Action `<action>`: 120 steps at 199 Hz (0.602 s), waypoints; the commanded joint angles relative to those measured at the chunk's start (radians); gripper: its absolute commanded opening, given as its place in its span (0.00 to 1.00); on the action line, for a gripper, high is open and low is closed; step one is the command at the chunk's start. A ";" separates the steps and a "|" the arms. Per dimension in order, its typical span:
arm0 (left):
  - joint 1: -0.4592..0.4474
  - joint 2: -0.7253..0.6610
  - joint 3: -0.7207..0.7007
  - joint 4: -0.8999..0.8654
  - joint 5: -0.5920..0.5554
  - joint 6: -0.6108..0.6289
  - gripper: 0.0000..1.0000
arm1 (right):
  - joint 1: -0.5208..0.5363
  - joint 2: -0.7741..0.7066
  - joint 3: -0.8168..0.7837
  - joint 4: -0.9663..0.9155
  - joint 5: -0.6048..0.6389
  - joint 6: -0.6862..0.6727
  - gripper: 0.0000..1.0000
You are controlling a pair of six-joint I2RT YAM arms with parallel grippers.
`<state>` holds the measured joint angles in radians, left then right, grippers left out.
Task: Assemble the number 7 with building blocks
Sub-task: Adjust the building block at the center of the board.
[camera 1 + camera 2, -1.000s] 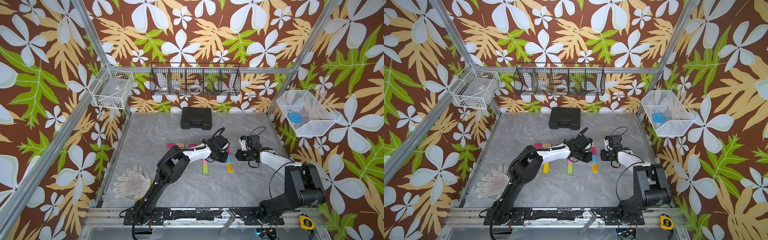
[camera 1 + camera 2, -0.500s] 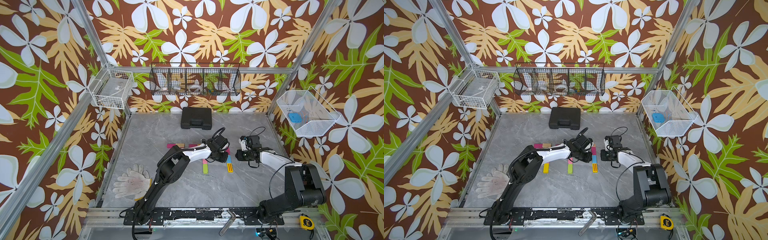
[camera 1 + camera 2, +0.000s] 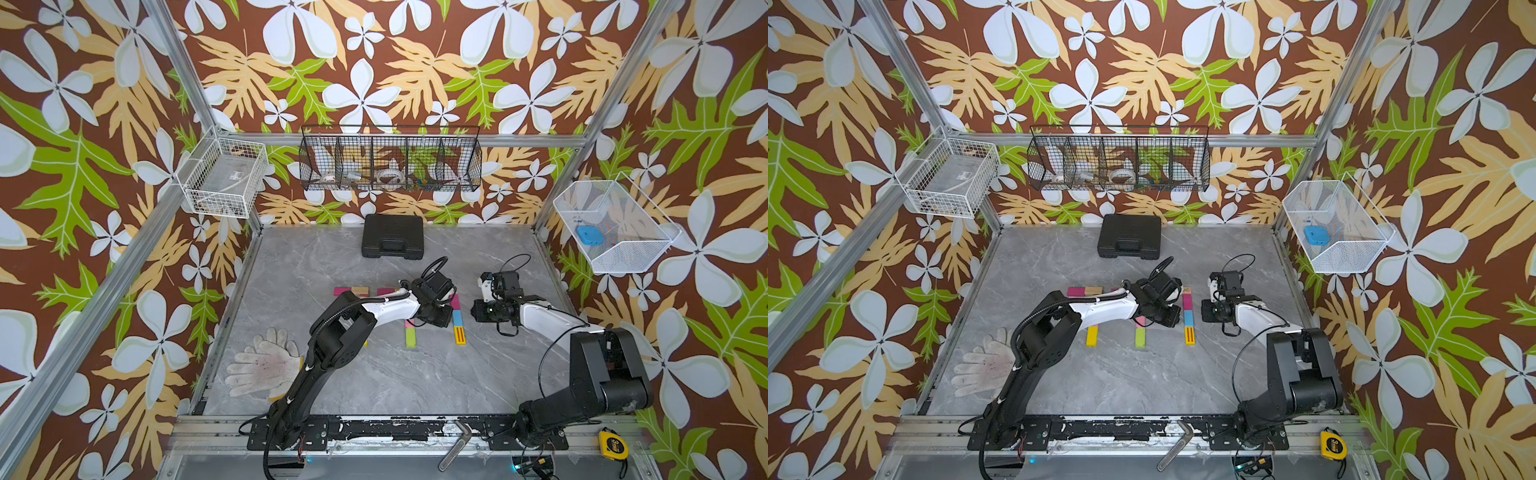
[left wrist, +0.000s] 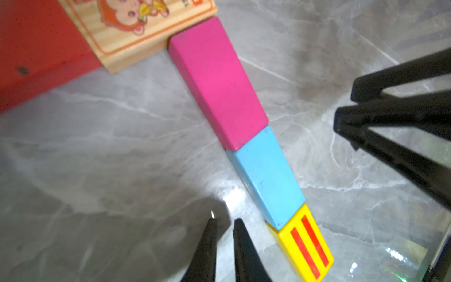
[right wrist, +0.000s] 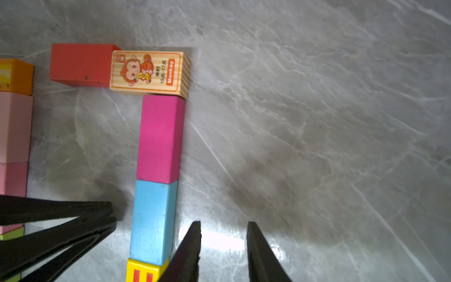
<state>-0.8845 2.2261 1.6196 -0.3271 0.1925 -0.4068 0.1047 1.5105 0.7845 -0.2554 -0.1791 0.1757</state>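
**Figure.** Nothing has visibly moved since the earlier frames: both arms and every block lie as they did.

The left gripper (image 4: 225,221) has its fingers drawn close, with only a narrow slit between them, and it pinches nothing. The right gripper (image 5: 223,224) is parted somewhat wider and is likewise empty. Both hang low over the grey tabletop (image 5: 317,122).

Between the two hands, nearest their fingertips, lies the blue block, the middle of the stem. Behind it comes the yellow red-striped block, the foot, and ahead of it the magenta block (image 5: 161,139). The three are laid end to end and touching, so they read as one straight stroke.

Farther ahead, the wooden monkey block (image 5: 148,72) lies crosswise against the magenta block's far end. The red block (image 5: 80,64) is butted to it on the left gripper's side, and together they form the top bar.

The 7 appears complete, and the flanking posture suits nudging the stem straight from either side.

Beyond the left gripper runs another column, including an orange block (image 5: 17,75) and a pale pink block (image 5: 14,127). Farthest off sits the black case (image 3: 392,242).
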 commanded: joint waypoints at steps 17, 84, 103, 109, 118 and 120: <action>-0.023 -0.051 -0.080 -0.043 0.019 0.011 0.17 | -0.001 -0.009 -0.013 0.013 0.015 0.005 0.32; -0.064 -0.054 -0.114 -0.003 0.048 -0.030 0.17 | -0.001 -0.015 -0.012 0.015 0.017 0.004 0.32; -0.066 -0.040 -0.095 -0.007 0.050 -0.029 0.18 | -0.001 -0.016 -0.014 0.015 0.015 0.001 0.32; -0.066 -0.036 -0.089 -0.010 0.049 -0.028 0.18 | -0.002 -0.016 -0.014 0.015 0.016 0.001 0.32; -0.065 -0.032 -0.081 -0.013 0.052 -0.026 0.18 | -0.002 -0.017 -0.014 0.015 0.017 0.001 0.32; -0.066 -0.031 -0.080 -0.015 0.052 -0.026 0.18 | -0.002 -0.019 -0.014 0.015 0.017 0.001 0.32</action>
<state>-0.9485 2.1765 1.5265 -0.2916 0.2455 -0.4248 0.1047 1.4979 0.7704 -0.2543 -0.1753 0.1787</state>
